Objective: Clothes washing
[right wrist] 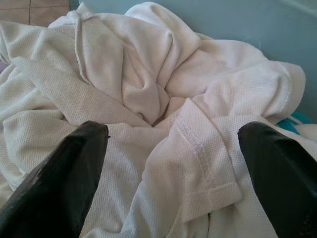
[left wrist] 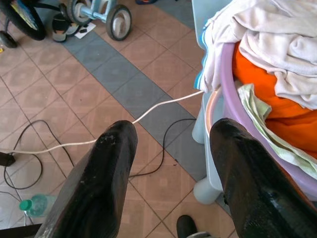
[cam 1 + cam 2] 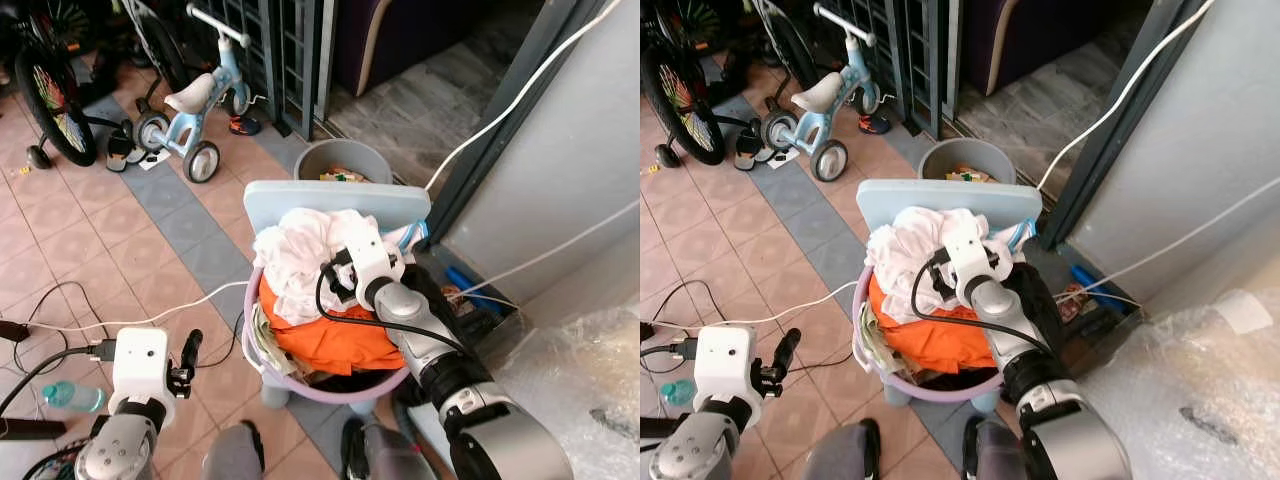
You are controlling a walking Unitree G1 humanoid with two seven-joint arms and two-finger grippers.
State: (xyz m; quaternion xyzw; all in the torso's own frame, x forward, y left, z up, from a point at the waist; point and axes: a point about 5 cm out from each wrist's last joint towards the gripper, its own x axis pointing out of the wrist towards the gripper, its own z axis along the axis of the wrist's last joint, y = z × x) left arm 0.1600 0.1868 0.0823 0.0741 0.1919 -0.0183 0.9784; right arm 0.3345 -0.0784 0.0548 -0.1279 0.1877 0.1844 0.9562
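Closest to my head camera is my right arm, reaching forward from the lower right so that its bulk covers the near right rim of the lavender laundry basket (image 3: 262, 362) and part of the load. At the bottom edge I can see two dark, rounded shapes cut off by the frame; I cannot tell what they are. My right gripper (image 1: 173, 148) is over the white garment (image 3: 300, 255) heaped on top of the basket; from the wrist camera its two black fingers (image 1: 59, 183) are spread wide, one on each side of the crumpled cloth, with nothing clamped between them, and I cannot tell whether the tips actually touch the fabric. Under the white piece lies an orange garment (image 3: 335, 340), and a pale green cloth (image 2: 270, 134) hangs over the basket wall. The basket sits on a light blue plastic chair (image 3: 335, 203), whose seat is hidden by it. Behind the chair a grey bin (image 3: 340, 160) shows some yellow-green packaging, too small for me to read; I see no legible writing anywhere. My left gripper (image 2: 171, 163) hovers over the tiled floor (image 3: 120, 230) just beside the basket, fingers parted wide and empty, a white cable (image 2: 163, 104) running across the tiles between them. A small plastic bottle (image 3: 72, 397) lies near my left arm, and a child's blue tricycle (image 3: 195, 105) stands well behind.
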